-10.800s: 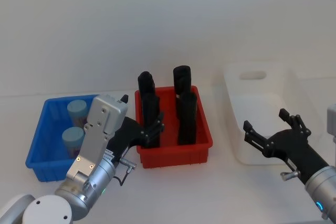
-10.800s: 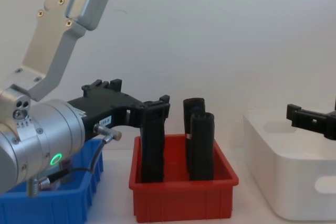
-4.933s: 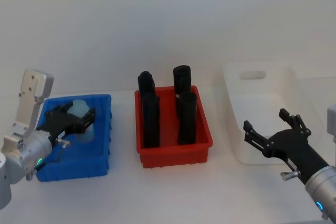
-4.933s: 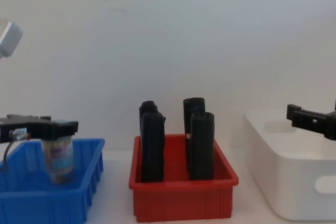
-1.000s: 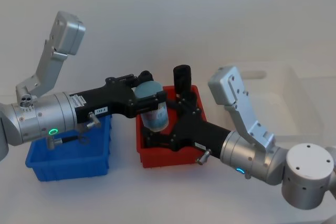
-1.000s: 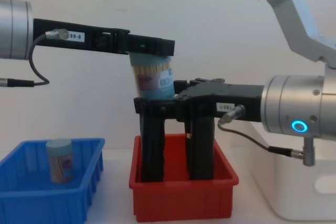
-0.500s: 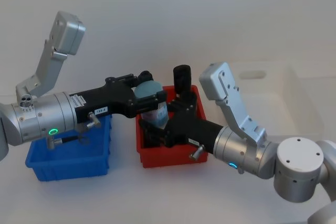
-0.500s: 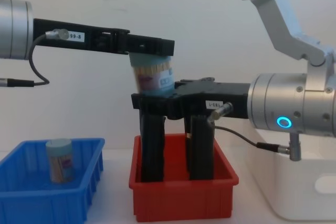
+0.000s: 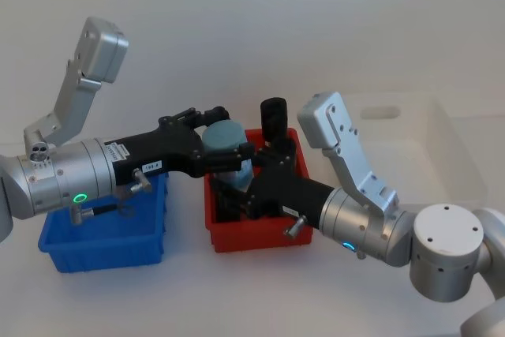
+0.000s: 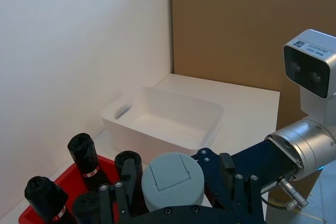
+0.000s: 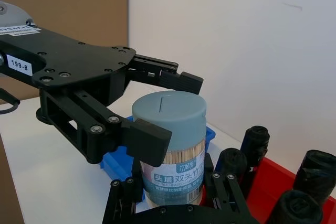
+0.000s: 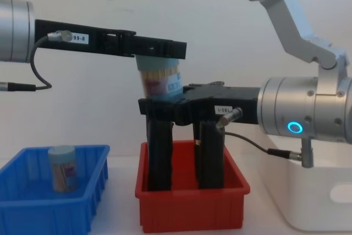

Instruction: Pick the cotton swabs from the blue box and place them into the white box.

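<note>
A cotton swabs tub with a pale blue-grey lid hangs in the air above the red bin. My left gripper reaches in from the left at lid height, its fingers open a little way off the lid. From the right, my right gripper is shut on the tub's lower body. A second cotton swabs tub stands upright in the blue box at the left. The white box sits at the far right.
The red bin between the two boxes holds several tall black upright objects, directly under the held tub. Both forearms meet above the table's middle. A white wall stands behind.
The left gripper's fingers have spread slightly from the lid. The right gripper has closed in on the tub's lower body. The tub has stayed over the red bin.
</note>
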{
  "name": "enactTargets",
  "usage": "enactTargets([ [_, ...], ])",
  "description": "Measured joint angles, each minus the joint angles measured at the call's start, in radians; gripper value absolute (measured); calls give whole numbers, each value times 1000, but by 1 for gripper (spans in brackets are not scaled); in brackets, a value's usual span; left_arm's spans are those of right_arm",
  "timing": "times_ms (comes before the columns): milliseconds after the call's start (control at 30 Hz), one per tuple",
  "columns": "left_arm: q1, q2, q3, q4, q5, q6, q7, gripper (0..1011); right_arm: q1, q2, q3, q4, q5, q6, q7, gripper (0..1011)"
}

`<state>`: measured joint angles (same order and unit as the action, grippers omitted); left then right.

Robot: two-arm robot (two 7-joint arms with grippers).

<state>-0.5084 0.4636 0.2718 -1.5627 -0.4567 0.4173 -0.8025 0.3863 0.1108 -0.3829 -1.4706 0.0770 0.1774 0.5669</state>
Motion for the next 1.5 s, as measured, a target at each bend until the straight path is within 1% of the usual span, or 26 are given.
enactTargets([
  [33, 0, 0, 0, 0, 0, 0, 0, 1004, 0, 1, 0, 0, 1, 0, -2, 624],
  [333, 0, 0, 0, 0, 0, 0, 0, 1004, -7, 12, 5, -11, 10, 2, -26, 624],
  [500, 0, 0, 0, 0, 0, 0, 0, 1004, -22, 30, 18, -29, 22, 2, -59, 624],
  [733, 0, 0, 0, 0, 0, 0, 0, 1004, -48, 62, 41, -56, 44, -3, -115, 624],
  [1033, 0, 0, 0, 0, 0, 0, 0, 1004, -88, 112, 85, -82, 83, -19, -215, 624],
  [1300, 0, 0, 0, 0, 0, 0, 0, 1004, -108, 141, 117, -75, 109, -33, -296, 624],
  [1500, 0, 0, 0, 0, 0, 0, 0, 1004, -111, 157, 140, -41, 123, -41, -358, 624],
])
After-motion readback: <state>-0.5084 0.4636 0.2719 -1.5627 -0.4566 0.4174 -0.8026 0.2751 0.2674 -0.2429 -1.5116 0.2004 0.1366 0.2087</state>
